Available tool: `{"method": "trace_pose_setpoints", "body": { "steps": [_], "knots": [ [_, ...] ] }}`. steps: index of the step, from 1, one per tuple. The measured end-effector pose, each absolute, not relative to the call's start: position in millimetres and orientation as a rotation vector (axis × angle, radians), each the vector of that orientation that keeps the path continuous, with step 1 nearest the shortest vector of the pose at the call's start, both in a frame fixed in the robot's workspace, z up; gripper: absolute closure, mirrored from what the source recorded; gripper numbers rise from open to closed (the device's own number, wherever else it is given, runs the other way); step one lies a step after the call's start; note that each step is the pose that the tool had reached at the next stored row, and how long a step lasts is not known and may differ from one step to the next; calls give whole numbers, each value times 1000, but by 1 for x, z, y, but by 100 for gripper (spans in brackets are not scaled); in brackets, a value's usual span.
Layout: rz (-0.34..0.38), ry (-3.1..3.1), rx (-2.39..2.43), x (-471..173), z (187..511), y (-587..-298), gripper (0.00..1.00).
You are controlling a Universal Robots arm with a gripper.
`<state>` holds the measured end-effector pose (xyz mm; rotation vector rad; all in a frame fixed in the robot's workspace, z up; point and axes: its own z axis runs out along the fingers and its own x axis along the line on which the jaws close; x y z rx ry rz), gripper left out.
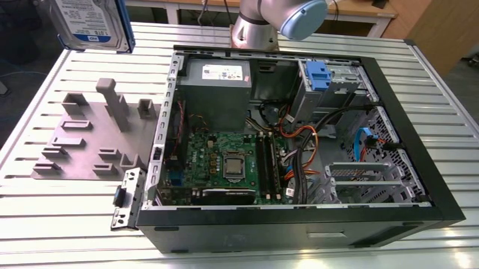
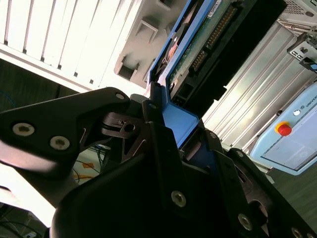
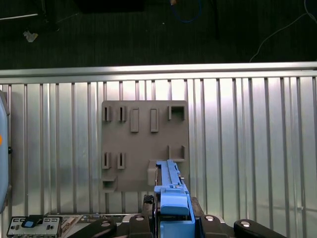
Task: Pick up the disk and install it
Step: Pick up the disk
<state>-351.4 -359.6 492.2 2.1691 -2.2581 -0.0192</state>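
Note:
The disk (image 1: pixel 91 22) hangs in the air above the table's far corner, on the exterior view's left, with its white-and-blue label facing the camera and a blue carrier frame along its edge. In the second wrist view my gripper (image 2: pixel 178 121) is shut on the blue frame end of the disk (image 2: pixel 213 44), whose circuit-board side and connector show. In the first wrist view the disk (image 3: pixel 171 181) is seen edge-on, held by the gripper (image 3: pixel 171 218) above the grey fixture (image 3: pixel 143 144).
An open computer case (image 1: pixel 441 185) lies on the slatted metal table (image 1: pixel 449 101), holding a motherboard (image 1: pixel 224 162), a grey power-supply box (image 1: pixel 217 73) and a drive cage with a blue latch (image 1: pixel 318 75). A grey slotted fixture (image 1: pixel 90 134) sits beside the case. The arm's base (image 1: pixel 258 28) stands behind the case.

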Motion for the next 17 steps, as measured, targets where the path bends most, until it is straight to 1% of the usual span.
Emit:
{"method": "trace_pose_setpoints", "body": {
  "steps": [17],
  "knots": [
    [-19,-2258,2169,-343,492,-360,63]
  ]
}}
